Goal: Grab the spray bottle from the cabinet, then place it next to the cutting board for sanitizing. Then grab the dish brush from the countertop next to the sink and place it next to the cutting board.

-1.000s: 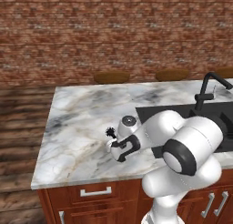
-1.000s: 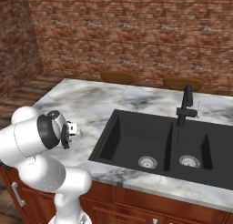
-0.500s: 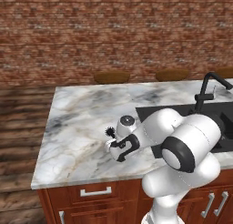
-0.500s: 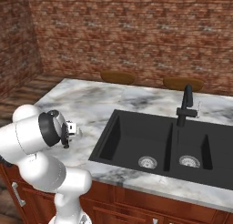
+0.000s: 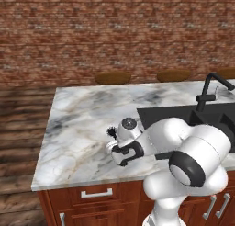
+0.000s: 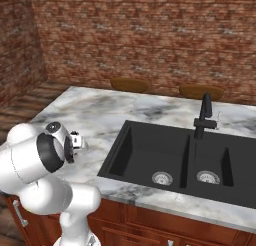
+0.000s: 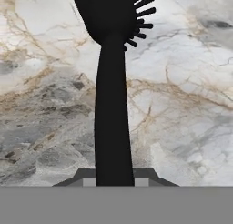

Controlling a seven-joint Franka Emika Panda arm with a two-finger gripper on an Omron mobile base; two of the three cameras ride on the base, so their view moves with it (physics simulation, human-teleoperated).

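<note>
One dish brush (image 7: 112, 82) is clamped in the gripper (image 5: 120, 149) above the marble bench (image 5: 82, 124), one black sink (image 6: 175, 155) beside it.

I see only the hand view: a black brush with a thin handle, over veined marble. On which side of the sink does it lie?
Observer: The black dish brush is to the left of the black recessed sink.
Operator: Is it close to the counter's edge?
Observer: No, it is well in from the left edge of the white-grey marble countertop, nearer to the sink's rim.
Operator: What stands at the sink?
Observer: A black angular faucet stands on its far rim.
</note>
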